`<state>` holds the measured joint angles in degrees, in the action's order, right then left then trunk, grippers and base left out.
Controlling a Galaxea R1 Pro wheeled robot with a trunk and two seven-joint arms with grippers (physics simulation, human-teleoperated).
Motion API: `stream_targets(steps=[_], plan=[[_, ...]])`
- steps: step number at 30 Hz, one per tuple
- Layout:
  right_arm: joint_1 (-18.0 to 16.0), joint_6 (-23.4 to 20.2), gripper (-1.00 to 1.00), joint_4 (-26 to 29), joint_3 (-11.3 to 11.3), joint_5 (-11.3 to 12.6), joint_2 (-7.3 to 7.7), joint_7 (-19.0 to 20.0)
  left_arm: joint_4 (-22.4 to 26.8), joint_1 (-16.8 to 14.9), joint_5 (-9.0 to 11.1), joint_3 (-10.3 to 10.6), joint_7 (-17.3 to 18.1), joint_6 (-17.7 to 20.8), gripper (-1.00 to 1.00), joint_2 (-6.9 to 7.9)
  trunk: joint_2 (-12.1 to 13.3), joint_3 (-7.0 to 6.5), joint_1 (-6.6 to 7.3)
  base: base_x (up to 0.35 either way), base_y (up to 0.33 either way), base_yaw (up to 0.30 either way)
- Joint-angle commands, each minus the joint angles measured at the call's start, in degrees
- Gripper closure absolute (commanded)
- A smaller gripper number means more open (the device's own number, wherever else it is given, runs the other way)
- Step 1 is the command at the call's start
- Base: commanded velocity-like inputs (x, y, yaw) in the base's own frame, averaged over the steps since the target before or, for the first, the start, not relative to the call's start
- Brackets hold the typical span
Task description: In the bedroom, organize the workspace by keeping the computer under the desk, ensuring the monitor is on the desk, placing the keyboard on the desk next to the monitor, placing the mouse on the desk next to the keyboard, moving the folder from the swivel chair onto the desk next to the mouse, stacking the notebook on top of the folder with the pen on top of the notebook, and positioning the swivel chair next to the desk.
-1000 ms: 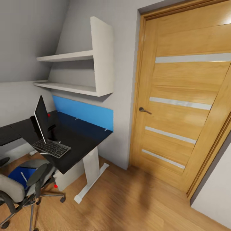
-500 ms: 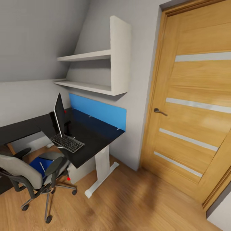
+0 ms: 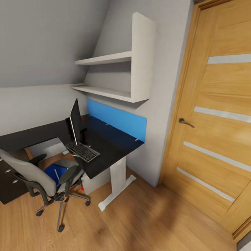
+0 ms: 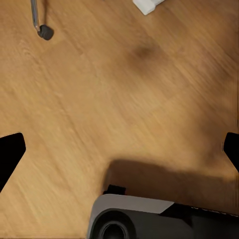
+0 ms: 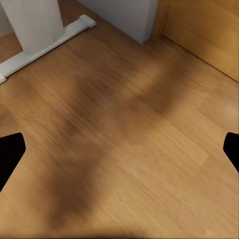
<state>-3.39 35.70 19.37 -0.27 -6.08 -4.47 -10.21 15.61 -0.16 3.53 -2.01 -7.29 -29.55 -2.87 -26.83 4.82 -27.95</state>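
The black-topped desk [image 3: 111,150] stands in the corner on a white leg [image 3: 117,174]. On it the monitor [image 3: 75,122] is seen edge-on, with the keyboard [image 3: 82,152] in front of it. The light grey computer [image 3: 97,179] sits under the desk. The grey swivel chair [image 3: 35,176] stands just before the desk, and the blue folder [image 3: 52,171] lies on its seat with a thin white stick on top. Mouse and notebook are out of view. My left gripper [image 4: 119,152] and right gripper [image 5: 119,152] both hang open over bare wood floor, holding nothing.
A wooden door [image 3: 216,132] takes up the right side. White shelves [image 3: 115,73] and a blue panel [image 3: 116,120] are on the wall above the desk. Black drawers [image 3: 8,181] stand at far left. A chair castor [image 4: 46,33] and the desk foot [image 5: 45,47] lie ahead of the grippers.
The whole head view has swung left, so desk, chair and door sit further right in the picture; more of the chair and the drawers have come in. Nothing on the desk has moved.
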Motion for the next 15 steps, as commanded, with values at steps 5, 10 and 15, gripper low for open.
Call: stream_targets(steps=[5,10,15], plan=[[0.0,0.1,-1.00,0.0,0.0,-0.6,0.03,-0.5,0.0,0.0,0.3,-0.2,0.1,-0.2,-1.00,-0.03,-0.1,0.20,-0.03,0.063,-0.192,0.046],[0.0,0.1,-1.00,0.0,0.0,-0.5,-0.04,-0.5,0.0,0.0,0.2,-0.2,0.1,-0.2,-1.00,-0.03,-0.1,0.21,-0.03,0.017,-0.046,0.143],[0.0,0.1,-1.00,0.0,-0.1,-0.5,-0.09,-0.5,0.0,0.0,0.2,-0.2,0.1,-0.2,-1.00,-0.03,-0.1,0.22,-0.03,0.003,-0.009,0.249]])
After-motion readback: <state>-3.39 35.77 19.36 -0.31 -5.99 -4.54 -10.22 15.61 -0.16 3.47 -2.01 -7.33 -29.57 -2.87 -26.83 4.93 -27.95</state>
